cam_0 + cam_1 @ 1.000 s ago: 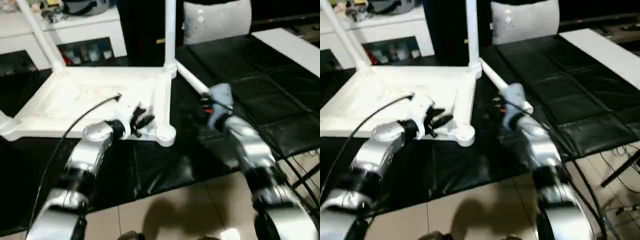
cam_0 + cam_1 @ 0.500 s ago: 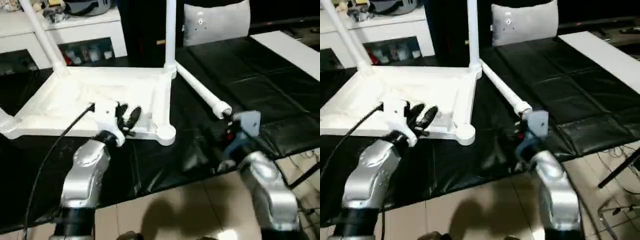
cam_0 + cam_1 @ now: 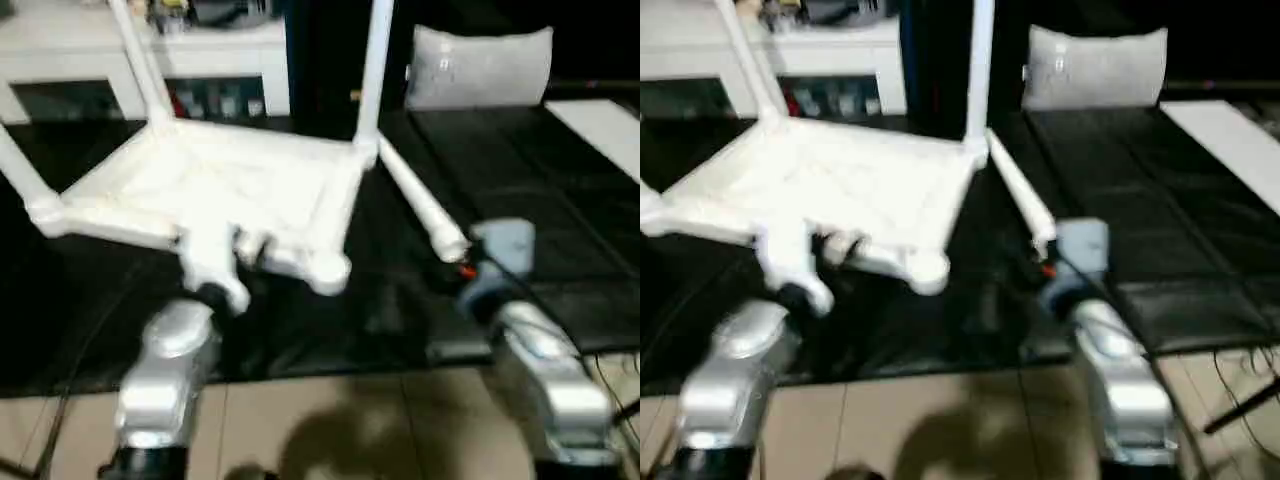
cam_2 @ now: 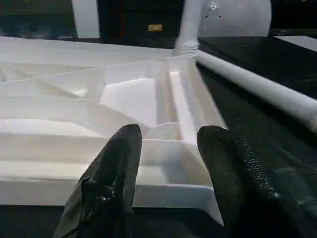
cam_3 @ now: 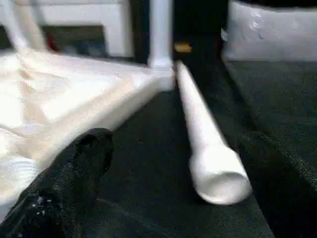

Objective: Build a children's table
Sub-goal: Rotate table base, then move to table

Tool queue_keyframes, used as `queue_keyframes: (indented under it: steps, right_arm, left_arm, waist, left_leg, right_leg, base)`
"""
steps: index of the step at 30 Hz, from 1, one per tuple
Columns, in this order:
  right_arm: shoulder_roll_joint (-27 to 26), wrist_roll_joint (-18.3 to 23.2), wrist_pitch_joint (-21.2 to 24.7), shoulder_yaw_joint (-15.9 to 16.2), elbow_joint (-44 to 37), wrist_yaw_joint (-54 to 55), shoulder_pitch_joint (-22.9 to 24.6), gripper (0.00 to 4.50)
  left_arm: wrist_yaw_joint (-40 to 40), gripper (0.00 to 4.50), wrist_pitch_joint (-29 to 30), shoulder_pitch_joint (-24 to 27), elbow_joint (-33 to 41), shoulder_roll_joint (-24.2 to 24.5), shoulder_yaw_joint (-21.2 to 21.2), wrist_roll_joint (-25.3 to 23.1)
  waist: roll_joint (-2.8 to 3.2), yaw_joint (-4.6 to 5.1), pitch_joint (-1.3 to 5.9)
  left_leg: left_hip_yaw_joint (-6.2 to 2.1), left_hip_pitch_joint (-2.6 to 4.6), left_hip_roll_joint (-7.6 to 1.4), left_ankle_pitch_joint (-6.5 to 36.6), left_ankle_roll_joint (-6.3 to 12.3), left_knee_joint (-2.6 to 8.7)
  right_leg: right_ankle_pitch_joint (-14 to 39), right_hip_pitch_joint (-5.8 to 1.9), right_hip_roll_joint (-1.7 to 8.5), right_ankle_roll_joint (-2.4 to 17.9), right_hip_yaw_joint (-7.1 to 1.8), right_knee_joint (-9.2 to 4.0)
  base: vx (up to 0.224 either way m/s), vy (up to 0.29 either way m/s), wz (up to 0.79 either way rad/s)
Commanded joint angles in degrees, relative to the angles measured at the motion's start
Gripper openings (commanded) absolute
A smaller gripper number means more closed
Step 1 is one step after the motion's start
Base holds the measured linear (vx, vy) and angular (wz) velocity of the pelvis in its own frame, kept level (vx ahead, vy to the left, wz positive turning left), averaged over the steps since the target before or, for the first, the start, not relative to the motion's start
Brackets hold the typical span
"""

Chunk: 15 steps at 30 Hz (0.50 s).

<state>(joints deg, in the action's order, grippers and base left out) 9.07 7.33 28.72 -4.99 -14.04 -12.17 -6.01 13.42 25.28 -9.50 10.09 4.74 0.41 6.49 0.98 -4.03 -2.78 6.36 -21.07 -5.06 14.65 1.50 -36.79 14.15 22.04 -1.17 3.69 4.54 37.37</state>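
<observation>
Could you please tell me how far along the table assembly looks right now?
Three legs stand in the upturned top. The near corner socket is empty, and the loose leg lies on the black surface beside it, in front of the open right end effector's fingers, ungripped. Left: inserting that leg.

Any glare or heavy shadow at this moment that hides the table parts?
Right wrist view: the table top glares white and its ribs are washed out, while the loose leg is evenly lit. Left wrist view: even light, the ribs show. Left eye view: a dark shadow falls on the floor, off the parts; the black cover has a faint sheen.
</observation>
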Motion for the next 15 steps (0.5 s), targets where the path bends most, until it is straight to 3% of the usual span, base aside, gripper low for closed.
queue_keyframes:
  steps: [1, 2, 3, 4, 5, 6, 7, 8, 9, 10, 11, 12, 13, 14, 15]
  right_arm:
    - [-0.23, 0.37, 4.31, 0.8, -2.63, 0.25, 1.51, 4.5]
    - [0.02, 0.3, 4.15, 1.18, -2.92, -0.09, 1.98, 4.5]
    - [0.24, 0.57, 3.82, 1.69, -3.25, -0.36, 2.53, 4.5]
    - [0.27, 0.86, 3.78, 1.85, -3.39, -0.35, 2.72, 4.5]
    - [0.36, 1.28, 3.89, 1.92, -3.59, -0.3, 2.78, 4.5]
    - [0.5, 1.42, 3.75, 2.06, -3.73, -0.39, 2.76, 4.5]
    - [0.66, 1.27, 3.21, 2.32, -3.81, -0.64, 2.76, 4.5]
    - [0.95, 0.7, 2.21, 2.97, -3.91, -1.08, 2.68, 4.5]
    - [0.85, 0.44, 2.08, 3.14, -3.88, -0.97, 2.42, 4.5]
    - [0.71, 0.26, 2.69, 3.07, -4.05, -0.84, 2.1, 4.5]
    - [0.61, 0.17, 3.16, 3.0, -4.2, -0.75, 1.89, 4.5]
    - [0.57, 0.22, 3.31, 2.96, -4.23, -0.73, 1.82, 4.5]
    - [0.36, 0.62, 4.17, 2.79, -4.45, -0.65, 1.36, 4.5]
    - [0.5, 0.87, 4.31, 2.78, -4.44, -0.72, 1.22, 4.5]
    - [0.55, 0.94, 4.33, 2.78, -4.42, -0.78, 1.19, 4.5]
  left_arm:
    - [0.94, 2.33, -0.59, 1.78, 1.62, 1.39, 0.53, 0.28]
    - [1.14, 2.33, -1.32, 2.09, 1.81, 1.29, 0.64, 0.56]
    - [0.98, 2.33, -1.48, 2.3, 2.08, 0.87, 0.88, 0.85]
    - [0.84, 2.33, -1.3, 2.34, 2.22, 0.65, 0.99, 0.96]
    - [0.61, 2.33, -0.88, 2.24, 2.43, 0.47, 0.96, 0.91]
    - [0.47, 2.33, -0.71, 2.09, 2.51, 0.45, 0.83, 0.74]
    - [0.42, 2.33, -0.8, 1.95, 2.44, 0.48, 0.73, 0.59]
    - [0.11, 2.33, -1.06, 1.63, 2.08, 0.56, 0.51, 0.14]
    - [-0.04, 2.33, -1.17, 1.41, 1.77, 0.57, 0.38, -0.03]
    - [-0.26, 2.33, -1.14, 1.23, 1.62, 0.69, 0.19, 0.01]
    - [-0.39, 2.33, -1.11, 1.12, 1.54, 0.78, 0.06, 0.08]
    - [-0.38, 2.33, -1.11, 1.08, 1.5, 0.8, 0.04, 0.11]
    - [-0.21, 2.33, -0.77, 0.77, 1.25, 0.84, 0.0, 0.37]
    - [-0.12, 2.33, -0.66, 0.63, 1.2, 0.79, 0.05, 0.45]
    - [-0.11, 2.33, -0.63, 0.6, 1.19, 0.79, 0.06, 0.45]
  waist:
    - [0.0, -0.6, 3.79]
    - [0.73, -0.2, 3.92]
    - [0.94, -0.12, 4.09]
    - [0.68, 0.38, 3.46]
    - [-0.39, -0.22, 2.51]
    - [-1.42, -1.46, 0.84]
    - [-1.1, -1.83, 0.45]
    - [-1.45, -1.96, 0.55]
    - [-0.71, -2.16, 0.42]
    - [-0.67, -2.06, 0.96]
    - [0.18, -1.34, 0.53]
    - [0.56, -0.44, 0.62]
    - [1.75, 1.67, 1.43]
    - [1.67, 3.59, 1.98]
    - [1.67, 3.59, 1.98]
  left_leg:
    - [-3.05, -0.55, -6.33, -4.29, 9.16, 2.57]
    - [-5.18, 0.14, -11.16, -4.58, 11.42, 3.65]
    - [-6.4, 1.38, -13.78, -4.63, 12.57, 4.08]
    - [-7.55, 1.76, -15.8, 0.58, 12.23, 5.23]
    - [-4.65, 0.64, -11.13, 9.83, 6.34, 4.21]
    - [0.92, 0.99, -2.5, 8.03, 1.65, -1.4]
    - [1.31, 0.98, -2.06, 6.18, 1.5, -2.22]
    - [1.48, 0.25, -1.7, 6.29, 2.14, -1.59]
    - [1.21, 2.65, -2.68, 8.8, 2.39, 0.4]
    - [1.15, 3.65, -3.1, 9.45, 2.59, 1.68]
    - [-0.4, 5.95, -6.07, 13.18, 2.53, 5.12]
    - [-2.17, 8.13, -9.19, 18.0, 2.68, 7.25]
    - [-7.3, 10.15, -16.14, 27.56, 3.4, 11.52]
    - [-6.83, 11.99, -14.54, 29.73, 6.28, 11.74]
    - [-6.83, 11.99, -14.54, 29.73, 6.28, 11.74]
  right_leg:
    - [-3.25, -4.02, 7.15, -16.97, -5.06, -6.79]
    - [-3.52, -3.41, 9.51, -15.8, -4.36, -5.25]
    - [-3.09, -2.36, 11.07, -13.73, -4.75, -4.23]
    - [1.53, -2.08, 13.6, -9.49, -6.43, -2.64]
    - [12.89, -3.84, 13.98, -7.66, -8.04, -5.54]
    - [41.87, -3.89, 11.78, -12.72, -7.78, -11.43]
    - [50.87, -3.82, 11.52, -13.84, -8.14, -12.48]
    - [53.63, -5.46, 10.03, -14.43, -7.59, -12.83]
    - [50.95, -5.29, 8.87, -13.77, -5.85, -13.25]
    - [47.12, -5.58, 7.79, -12.97, -5.36, -12.72]
    - [41.14, -5.14, 6.9, -11.25, -2.78, -12.03]
    - [36.83, -4.37, 6.68, -9.46, -1.76, -10.53]
    - [19.27, -3.52, 7.43, -4.05, -0.93, -2.46]
    - [2.44, 1.24, 7.24, -0.9, -1.12, 2.74]
    - [2.44, 1.24, 7.24, -0.9, -1.12, 2.74]
  base:
    - [-0.009, -0.149, 0.16]
    - [0.005, -0.1, 0.09]
    - [0.013, -0.062, 0.04]
    - [0.013, -0.062, 0.04]
    - [-0.018, -0.06, 0.08]
    - [-0.031, -0.059, 0.08]
    - [-0.031, -0.059, 0.08]
    - [0.0, 0.0, 0.0]
    - [0.0, 0.0, 0.0]
    - [0.0, 0.0, 0.0]
    - [0.034, 0.054, 0.02]
    - [0.029, 0.06, -0.06]
    - [0.029, 0.06, -0.06]
    - [0.055, 0.063, -0.01]
    - [0.111, 0.053, 0.11]
